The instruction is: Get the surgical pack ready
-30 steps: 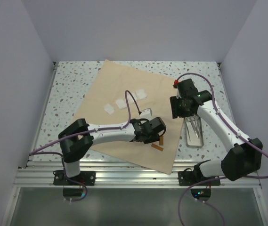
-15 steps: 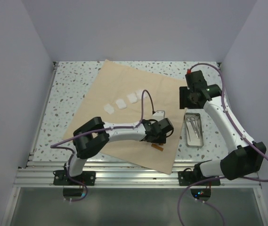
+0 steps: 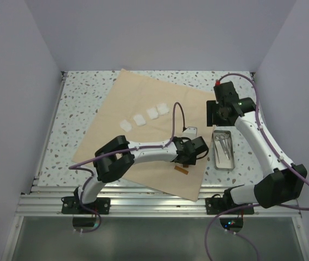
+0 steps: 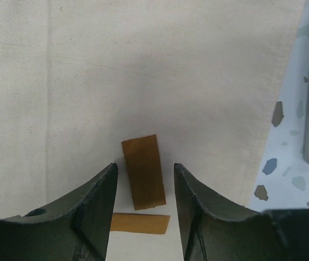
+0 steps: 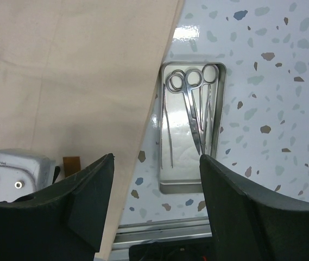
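The surgical pack is a wide tan cloth sheet (image 3: 143, 130) lying flat on the speckled table. It also shows in the left wrist view (image 4: 143, 70) and the right wrist view (image 5: 73, 70). My left gripper (image 3: 187, 161) is open and empty, low over the sheet's near right part. Its jaws straddle an upright brown tape strip (image 4: 143, 171), and a second strip (image 4: 139, 223) lies crosswise below it. My right gripper (image 3: 218, 120) is open and empty, raised over the sheet's right edge. In its wrist view (image 5: 156, 157) it looks down on the tray.
A small silver tray (image 3: 225, 164) right of the sheet holds steel scissors and forceps (image 5: 195, 109). Several white gauze squares (image 3: 146, 116) lie in a row on the sheet's middle. The near rail runs below the tray (image 5: 184, 176).
My left gripper has moved down and a little right over the tape strips. My right gripper has moved back and right from beside the tray's far end, then held still.
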### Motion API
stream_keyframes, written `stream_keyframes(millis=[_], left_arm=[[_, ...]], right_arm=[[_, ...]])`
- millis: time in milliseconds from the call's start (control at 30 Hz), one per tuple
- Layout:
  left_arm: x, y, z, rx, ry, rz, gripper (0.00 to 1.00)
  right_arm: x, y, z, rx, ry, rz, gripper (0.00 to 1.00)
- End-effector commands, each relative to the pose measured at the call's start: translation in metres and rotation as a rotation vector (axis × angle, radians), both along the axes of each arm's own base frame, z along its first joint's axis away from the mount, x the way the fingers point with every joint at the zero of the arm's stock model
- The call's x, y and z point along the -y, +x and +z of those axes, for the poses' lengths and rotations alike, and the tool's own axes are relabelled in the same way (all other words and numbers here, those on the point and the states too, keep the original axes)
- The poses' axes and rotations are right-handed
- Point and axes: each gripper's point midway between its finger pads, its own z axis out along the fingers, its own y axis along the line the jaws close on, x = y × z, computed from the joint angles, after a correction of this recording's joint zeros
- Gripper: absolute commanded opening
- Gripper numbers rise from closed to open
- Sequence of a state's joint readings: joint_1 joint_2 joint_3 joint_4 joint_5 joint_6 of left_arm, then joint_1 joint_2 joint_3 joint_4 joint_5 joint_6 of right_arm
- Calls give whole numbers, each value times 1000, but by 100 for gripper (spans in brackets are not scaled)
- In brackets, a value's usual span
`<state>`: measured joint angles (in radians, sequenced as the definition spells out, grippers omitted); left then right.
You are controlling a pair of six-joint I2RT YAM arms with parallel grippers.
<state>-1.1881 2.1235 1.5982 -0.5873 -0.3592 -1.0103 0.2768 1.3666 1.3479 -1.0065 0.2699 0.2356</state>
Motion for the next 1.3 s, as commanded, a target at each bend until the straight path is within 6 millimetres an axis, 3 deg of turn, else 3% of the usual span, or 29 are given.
stream_keyframes(millis=[0,833,1000,1267], left_arm=[[-8,4,-1,26,68,30,50],[-19,-2,-28,24,229,90,44],[-13,-2,-12,68,220,98,44],[-15,-8,-17,45,227,122,44]], right_arm=[[-3,0,18,53,30,9,68],[-12,1,10,44,66,41,69],[-14,1,8,43,73,49,69],[-16,0,8,48,87,59,70]])
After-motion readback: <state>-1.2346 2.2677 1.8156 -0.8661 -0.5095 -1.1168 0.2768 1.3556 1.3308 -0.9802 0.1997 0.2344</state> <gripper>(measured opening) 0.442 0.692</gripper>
